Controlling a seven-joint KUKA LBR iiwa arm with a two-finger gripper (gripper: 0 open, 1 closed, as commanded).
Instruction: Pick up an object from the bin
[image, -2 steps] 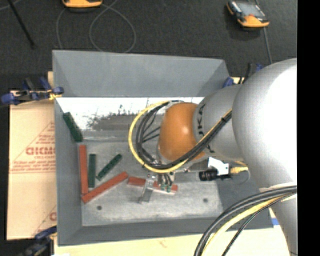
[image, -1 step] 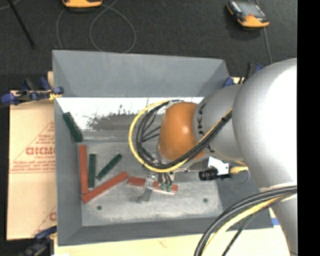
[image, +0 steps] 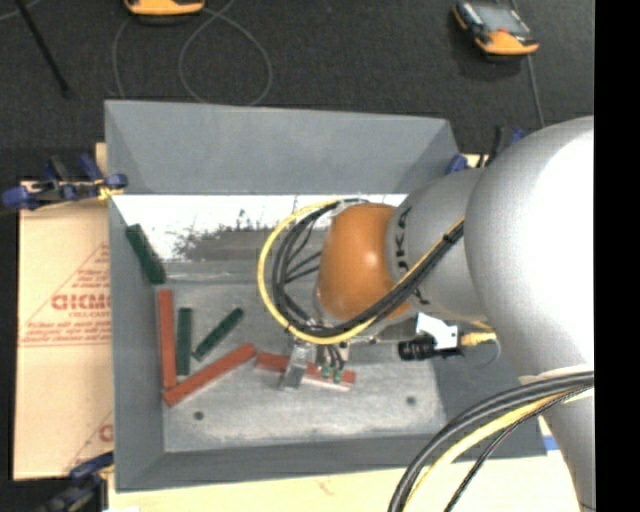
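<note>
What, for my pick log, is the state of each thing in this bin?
Pincer: down low, over the red-green piece.
Red-green piece: flat, under the pincer.
Short red stick: flat, just left of the pincer.
Long red stick: flat, slanted.
Left red stick: flat, along the left wall.
Straight green stick: flat, beside the left red stick.
Slanted green stick: flat, untouched.
Dark green stick: back-left corner, apart.

The bin (image: 300, 420) floor is free along the front wall and at the back centre. Red and green sticks (image: 165, 335) obstruct the left side; the arm (image: 520, 250) covers the right side from above.
</note>
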